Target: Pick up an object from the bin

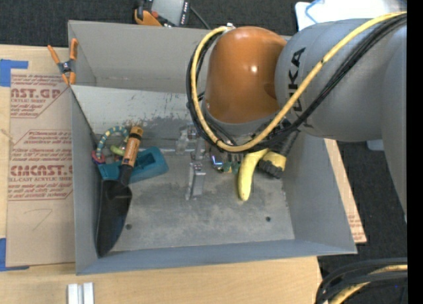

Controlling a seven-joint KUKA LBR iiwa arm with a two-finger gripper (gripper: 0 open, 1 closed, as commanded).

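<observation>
Orange cover (241, 75) and arm (350, 78) block the back-right part of the bin (132, 51). The far end of the banana (244, 176) runs up under the cover. A black thing (275, 167) sits just right of the banana, half hidden; can't say what it is. Small green and blue bits show at the wrist, under the cover's edge, too small to read. Yellow and black cables (198, 98) loop round the cover and cross the arm.

The gripper (195, 178) reads as a grey metal tangle against grey floor. Can't tell whether it is open or closed, or whether anything is in it.

The bin is grey sheet metal with sloped walls. Its floor (198, 227) is scuffed, with whitish wear near the back. Beyond the far rim and at the right the ground is dark. A small black-and-orange device (162, 2) with leads sits past the far rim, and white sheets lie at the top edge.

A heap lies in the left corner:
- a bead string (107, 145)
- a teal block (147, 164)
- a scoop (112, 213) with a black blade, its orange-and-black handle lying across the block

The gripper is mid-bin, low over bare floor, between the teal block and the banana. The banana is just to its right, flat on the floor. The left heap's teal block is nearer.
</observation>
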